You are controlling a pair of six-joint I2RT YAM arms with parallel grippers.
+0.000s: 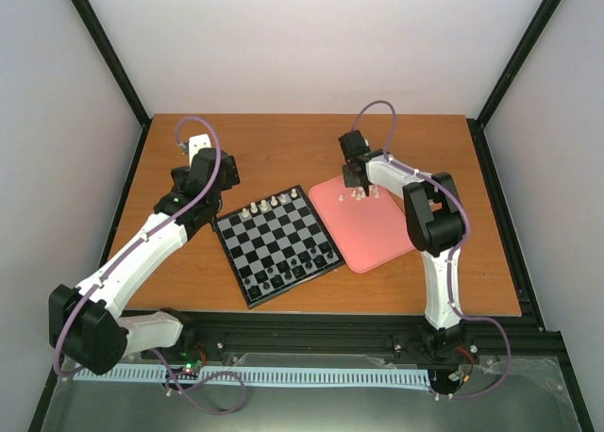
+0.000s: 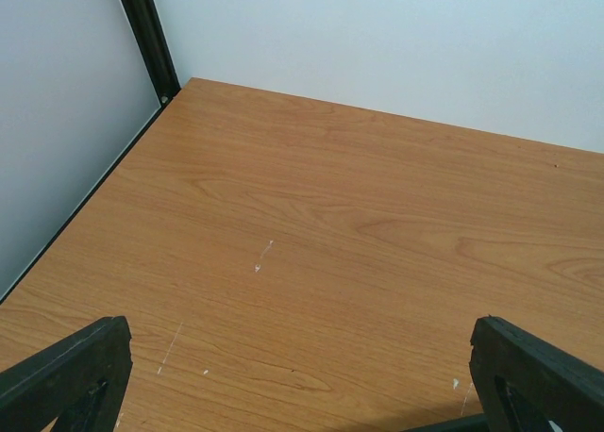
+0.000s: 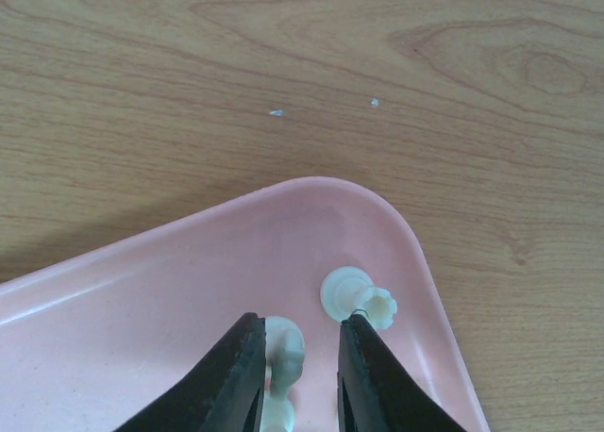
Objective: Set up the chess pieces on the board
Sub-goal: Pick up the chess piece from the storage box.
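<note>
The black-framed board lies at mid-table. White chess pieces line its far edge and dark ones stand on its near rows. More white pieces lie at the far corner of the pink tray. My right gripper is down over them. In the right wrist view its jaws straddle a standing white piece. It rests against the left finger, with a gap to the right one. A crown-topped white piece lies just outside the right finger. My left gripper stands open over bare wood.
The pink tray's rim curves just ahead of the right fingers, with bare wood beyond. The left arm reaches toward the far left of the table, left of the board. Black frame posts and white walls enclose the table.
</note>
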